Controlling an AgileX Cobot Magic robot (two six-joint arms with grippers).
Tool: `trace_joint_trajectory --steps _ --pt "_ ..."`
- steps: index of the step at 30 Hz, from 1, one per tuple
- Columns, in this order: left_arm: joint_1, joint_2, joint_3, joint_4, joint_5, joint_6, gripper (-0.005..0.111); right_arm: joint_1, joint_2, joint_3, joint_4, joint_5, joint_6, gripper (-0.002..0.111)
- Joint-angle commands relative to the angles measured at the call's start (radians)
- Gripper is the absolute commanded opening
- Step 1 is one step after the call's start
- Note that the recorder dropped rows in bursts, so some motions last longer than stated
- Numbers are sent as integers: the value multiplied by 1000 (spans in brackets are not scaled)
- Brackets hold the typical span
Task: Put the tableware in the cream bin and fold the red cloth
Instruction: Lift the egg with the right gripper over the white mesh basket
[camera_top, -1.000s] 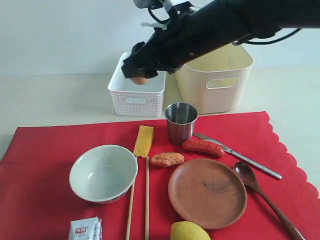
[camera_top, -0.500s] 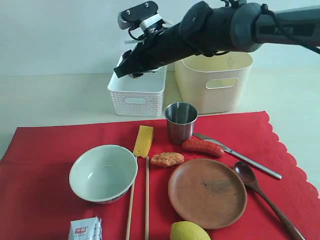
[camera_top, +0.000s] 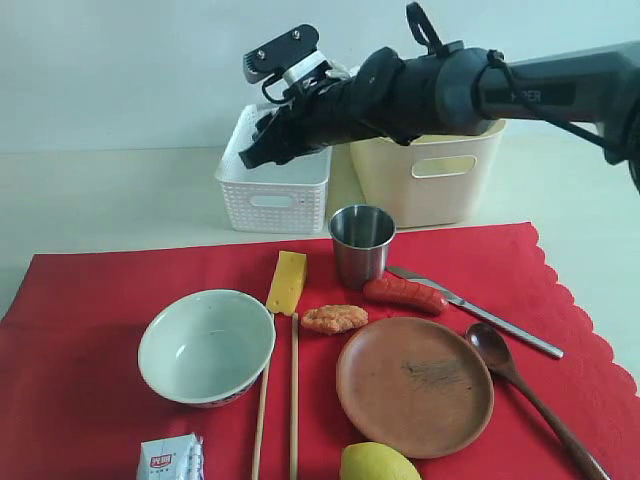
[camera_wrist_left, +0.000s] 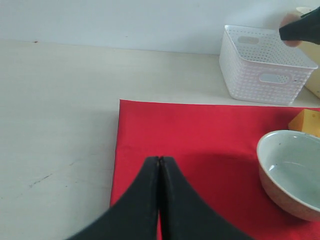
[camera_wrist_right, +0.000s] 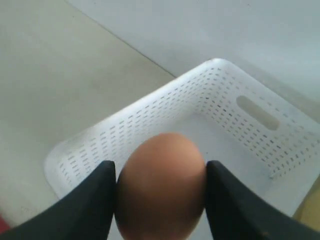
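My right gripper (camera_top: 262, 150) is shut on a brown egg (camera_wrist_right: 160, 185) and hangs over the white lattice basket (camera_wrist_right: 225, 125). The left gripper (camera_wrist_left: 160, 159) is shut and empty, held well above the table, left of the pale green bowl (camera_wrist_left: 292, 172). On the red cloth (camera_top: 80, 330) lie the bowl (camera_top: 206, 345), brown plate (camera_top: 414, 385), steel cup (camera_top: 362, 243), knife (camera_top: 490, 315), wooden spoon (camera_top: 520, 385) and chopsticks (camera_top: 293, 400). The cream bin (camera_top: 440, 165) stands behind the cloth, partly hidden by the right arm.
The white lattice basket (camera_top: 272, 185) stands left of the cream bin. Cheese (camera_top: 288, 282), a sausage (camera_top: 405, 293), an orange food piece (camera_top: 334, 319), a lemon (camera_top: 378, 463) and a small packet (camera_top: 170, 458) lie among the tableware.
The right arm has swung back and stretched out over the white basket, still holding the egg. Nothing on the cloth has moved.
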Motion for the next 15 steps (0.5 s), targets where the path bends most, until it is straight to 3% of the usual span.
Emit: trace_joint_trajectory --steps 1,5,8,15 --pt "3 -5 3 0 -9 -1 0 -2 38 -9 -6 -40 -7 0" --pt "3 -5 3 0 -9 -1 0 -2 61 -9 -6 -55 -7 2" --pt "3 -5 3 0 -9 -1 0 -2 75 -9 -17 -60 -14 14" --pt "3 -5 3 0 -9 -1 0 -2 66 -9 -22 -54 -7 60"
